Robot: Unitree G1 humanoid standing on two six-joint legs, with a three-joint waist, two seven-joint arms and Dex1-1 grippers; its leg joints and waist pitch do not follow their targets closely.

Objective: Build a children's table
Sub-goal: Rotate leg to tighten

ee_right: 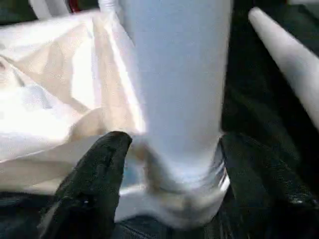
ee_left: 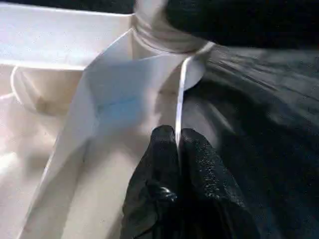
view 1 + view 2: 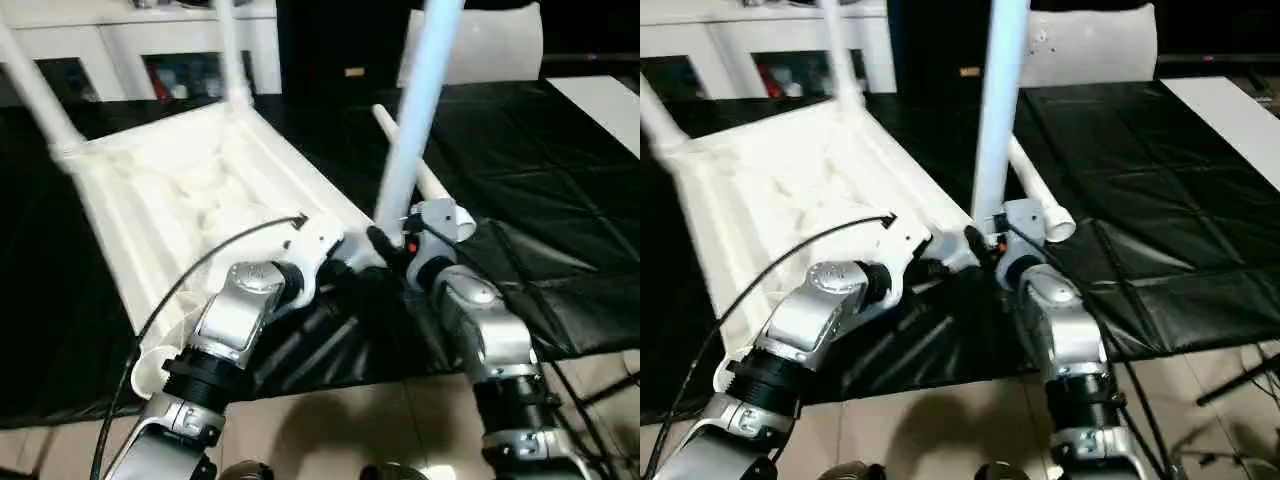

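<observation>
Tabletop point(image 3: 190, 190) lies ribbed side up on the black work table point(image 3: 560, 180). Four legs are visible: two stand in its far corners point(image 3: 232, 50) point(image 3: 35, 100), one point(image 3: 415, 110) stands upright in the near corner socket, one point(image 3: 1035, 185) lies loose beside it. The right gripper point(image 1: 169, 164) clasps the upright leg's base; the left gripper point(image 2: 175, 149) pinches the tabletop's thin rim.

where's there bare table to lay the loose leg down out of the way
Open black work table lies on the robot's right, between the loose leg and the white sheet at the far edge. It is crowded at the tabletop's near right corner, where the left gripper pinches the rim and the right gripper holds the upright leg.
</observation>
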